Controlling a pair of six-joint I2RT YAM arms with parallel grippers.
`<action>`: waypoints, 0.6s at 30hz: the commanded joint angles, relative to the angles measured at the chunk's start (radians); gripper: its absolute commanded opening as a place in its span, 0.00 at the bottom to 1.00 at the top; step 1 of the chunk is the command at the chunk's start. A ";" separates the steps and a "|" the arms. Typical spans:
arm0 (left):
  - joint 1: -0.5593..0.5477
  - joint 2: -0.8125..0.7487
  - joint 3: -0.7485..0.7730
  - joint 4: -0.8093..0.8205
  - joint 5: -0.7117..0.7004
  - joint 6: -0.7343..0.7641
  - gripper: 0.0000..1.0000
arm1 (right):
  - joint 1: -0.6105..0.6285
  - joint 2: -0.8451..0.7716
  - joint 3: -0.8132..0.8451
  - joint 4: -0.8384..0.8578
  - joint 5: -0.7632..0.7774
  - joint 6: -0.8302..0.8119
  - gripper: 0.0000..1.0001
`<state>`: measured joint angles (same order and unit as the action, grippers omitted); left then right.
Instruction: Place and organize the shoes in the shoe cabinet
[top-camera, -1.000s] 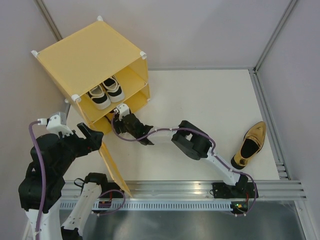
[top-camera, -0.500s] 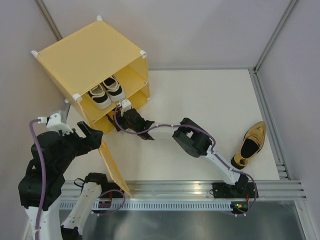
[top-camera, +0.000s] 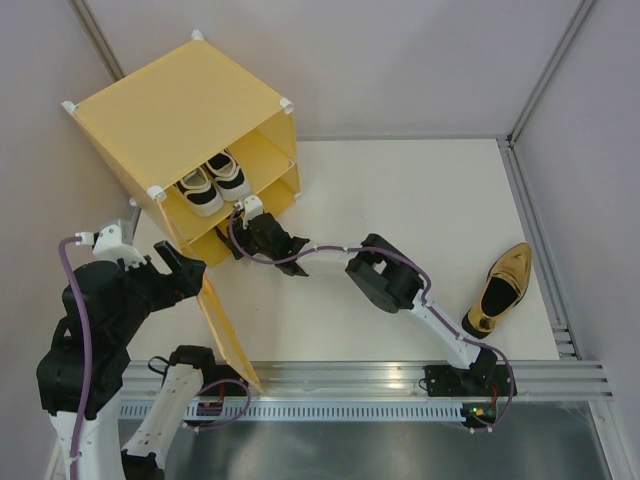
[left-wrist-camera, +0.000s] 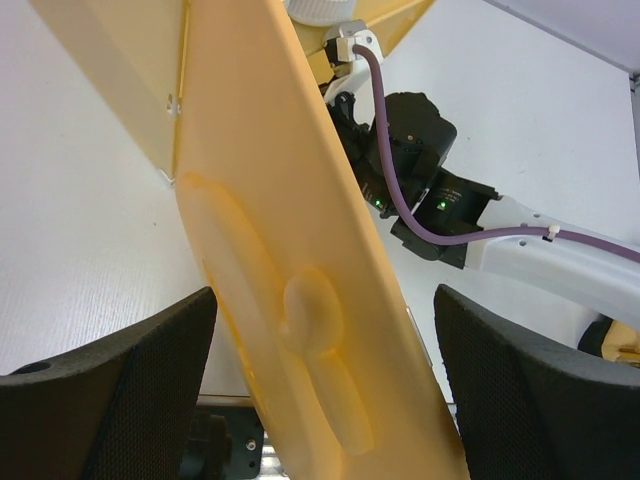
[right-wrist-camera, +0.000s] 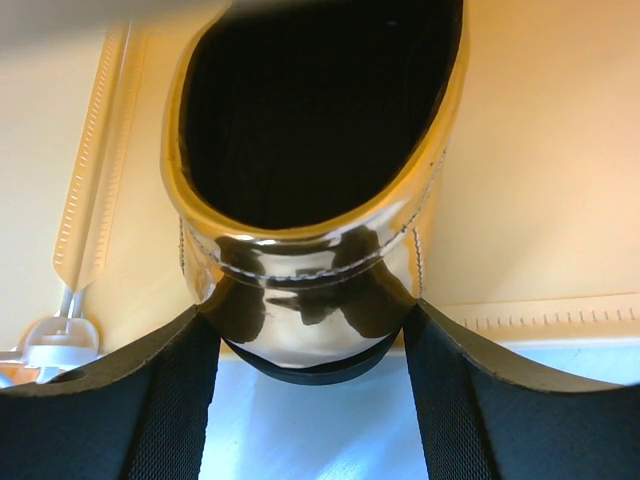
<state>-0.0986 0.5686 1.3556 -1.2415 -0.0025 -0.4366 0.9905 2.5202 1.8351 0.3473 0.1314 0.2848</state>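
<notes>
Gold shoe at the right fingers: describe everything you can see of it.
The gold shoe is shiny and mirror-like, with a black inside, a stitched collar and a black sole edge at the heel. It lies on the cabinet's lower floor, heel toward the wrist camera, toe out of view. The right fingers clamp both sides of its heel.

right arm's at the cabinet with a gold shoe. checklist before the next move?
1. Door open: ok. It hangs wide, straddled by the open left gripper.
2. Right gripper on the gold shoe: ok. It flanks the heel and appears to touch both sides.
3. Gold shoe fully inside the cabinet: not ok. The heel sits at the front lip of the lower compartment.
4. Sneakers on the upper shelf: ok, side by side.
5. Room beside it for the other gold shoe: cannot tell.
6. Other gold shoe stowed: not ok. It lies on the table, far right.
</notes>
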 joint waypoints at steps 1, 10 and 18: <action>0.000 0.004 0.028 -0.018 -0.030 0.030 0.91 | -0.027 -0.029 -0.057 -0.004 0.033 0.037 0.58; 0.000 -0.001 0.022 -0.018 -0.034 0.030 0.91 | -0.027 -0.119 -0.204 0.102 -0.016 0.050 0.72; 0.000 -0.003 0.027 -0.018 -0.030 0.024 0.91 | -0.023 -0.155 -0.224 0.107 -0.035 0.016 0.93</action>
<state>-0.0986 0.5686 1.3586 -1.2427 -0.0082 -0.4366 0.9722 2.4260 1.6299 0.4587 0.1020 0.3012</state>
